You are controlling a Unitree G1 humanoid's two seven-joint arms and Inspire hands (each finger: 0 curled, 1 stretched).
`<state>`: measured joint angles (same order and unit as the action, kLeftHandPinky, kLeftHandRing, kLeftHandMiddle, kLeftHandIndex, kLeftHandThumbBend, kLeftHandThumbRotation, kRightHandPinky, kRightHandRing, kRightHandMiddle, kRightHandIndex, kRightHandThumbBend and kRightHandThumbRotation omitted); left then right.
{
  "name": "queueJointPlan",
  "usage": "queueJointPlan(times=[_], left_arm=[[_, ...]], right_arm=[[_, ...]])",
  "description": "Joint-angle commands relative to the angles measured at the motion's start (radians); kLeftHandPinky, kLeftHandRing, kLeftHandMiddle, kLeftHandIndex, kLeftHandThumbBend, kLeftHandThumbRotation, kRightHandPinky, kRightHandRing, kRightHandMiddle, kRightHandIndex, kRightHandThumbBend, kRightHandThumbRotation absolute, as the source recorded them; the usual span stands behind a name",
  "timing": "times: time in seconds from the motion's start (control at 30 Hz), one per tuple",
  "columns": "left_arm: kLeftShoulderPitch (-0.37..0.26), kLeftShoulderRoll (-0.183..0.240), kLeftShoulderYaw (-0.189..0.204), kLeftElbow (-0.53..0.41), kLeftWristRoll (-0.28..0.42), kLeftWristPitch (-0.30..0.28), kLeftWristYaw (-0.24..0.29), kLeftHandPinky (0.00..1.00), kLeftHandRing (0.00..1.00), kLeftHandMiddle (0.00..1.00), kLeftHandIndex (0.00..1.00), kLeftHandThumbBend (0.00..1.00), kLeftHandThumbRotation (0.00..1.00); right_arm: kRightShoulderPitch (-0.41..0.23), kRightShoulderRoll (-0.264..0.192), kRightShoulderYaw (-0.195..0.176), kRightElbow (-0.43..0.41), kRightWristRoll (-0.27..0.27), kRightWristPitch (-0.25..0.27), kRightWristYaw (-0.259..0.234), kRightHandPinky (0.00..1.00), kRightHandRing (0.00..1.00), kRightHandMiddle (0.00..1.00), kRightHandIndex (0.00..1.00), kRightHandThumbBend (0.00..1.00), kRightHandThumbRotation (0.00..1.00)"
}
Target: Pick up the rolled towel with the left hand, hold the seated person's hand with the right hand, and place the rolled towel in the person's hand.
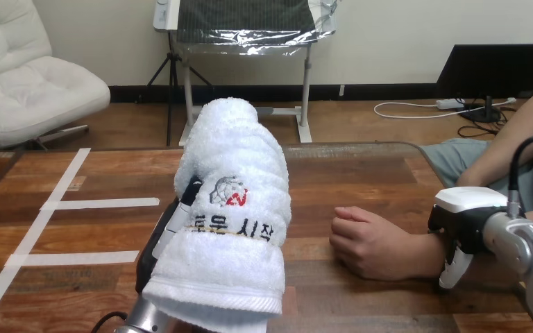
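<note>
A white rolled towel (232,222) with printed lettering stands upright and raised above the table, close in front of me. My left hand (161,244) grips it from the left side and behind, mostly hidden by the towel. The person's hand (369,243) rests on the table at the right, loosely curled with knuckles up. My right hand (461,223) sits on the person's wrist, with one finger (452,269) curled down over its near side. The towel is apart from the person's hand, to its left.
Strips of white tape (97,203) mark the wooden table (361,173) on the left. The person's forearm (520,132) comes in from the upper right. The table's far edge runs just behind the towel.
</note>
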<state>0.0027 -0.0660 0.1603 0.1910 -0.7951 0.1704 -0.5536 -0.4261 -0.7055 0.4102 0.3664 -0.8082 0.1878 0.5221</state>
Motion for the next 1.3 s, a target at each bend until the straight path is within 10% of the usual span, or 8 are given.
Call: queueJointPlan(times=[0.0,1.27], left_arm=[[-0.052,-0.065,-0.001,-0.011,-0.003,-0.026,-0.006,0.21,0.32,0.41,0.52,0.50,0.01],[-0.160,-0.044,0.025,0.213,0.107,-0.103,0.005,0.24,0.34,0.42,0.53,0.55,0.00]], right_arm=[[0.030,-0.004,-0.041,-0.045,0.041,0.008,-0.004,0.22,0.34,0.48,0.52,0.70,0.00],[0.083,-0.037,-0.149,-0.184,0.091,0.025,-0.006,0.30,0.39,0.48,0.53,0.71,0.00]])
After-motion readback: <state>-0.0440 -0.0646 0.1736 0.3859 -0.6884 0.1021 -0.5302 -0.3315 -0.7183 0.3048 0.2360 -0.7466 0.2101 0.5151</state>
